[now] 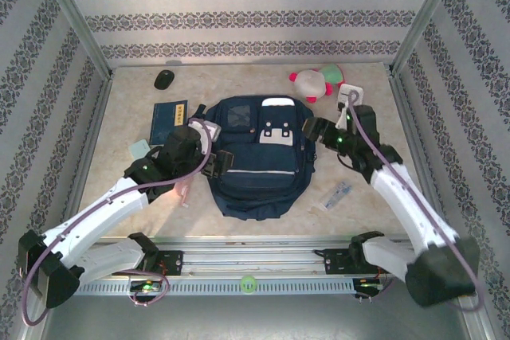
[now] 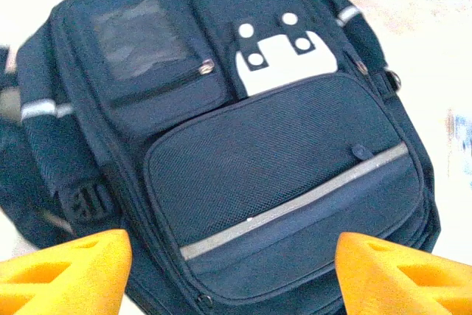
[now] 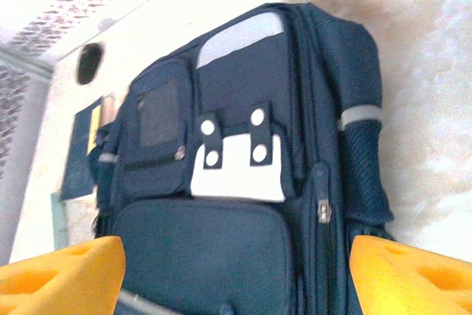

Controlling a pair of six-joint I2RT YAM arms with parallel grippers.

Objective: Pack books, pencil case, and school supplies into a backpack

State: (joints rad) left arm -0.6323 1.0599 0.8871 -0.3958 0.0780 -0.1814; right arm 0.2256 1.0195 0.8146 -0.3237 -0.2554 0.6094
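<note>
1. Nearest you, a slim clear packet (image 1: pixel 339 194) lies on the table (image 1: pixel 399 144), just off the backpack's lower right corner.
2. On the other side, a pale pink piece (image 1: pixel 182 189) shows under your left arm beside the backpack's lower left. It is partly covered, so I can't make out its shape.
3. The backpack (image 1: pixel 256 165) lies flat in the middle of the table. Its front faces up, with the grey-white patch showing and its top toward the far wall.
4. Your left gripper (image 1: pixel 217 160) sits at the backpack's left edge. In the left wrist view its orange fingers (image 2: pixel 70 271) are spread wide with nothing between them, and the front pocket lies ahead.
5. Your right gripper (image 1: pixel 311 127) sits by the backpack's upper right side. Its fingers (image 3: pixel 413 274) are also wide apart and hold nothing.
6. A flat teal square (image 1: pixel 140 149) lies left of your left gripper. Just beyond it, the navy book (image 1: pixel 169 119) lies flat near the backpack's upper left.
7. Farthest back are a white square object (image 1: pixel 351 95) on the right, a plush toy (image 1: pixel 317 83) beside it, and a black mouse (image 1: pixel 164 79) on the left.
</note>
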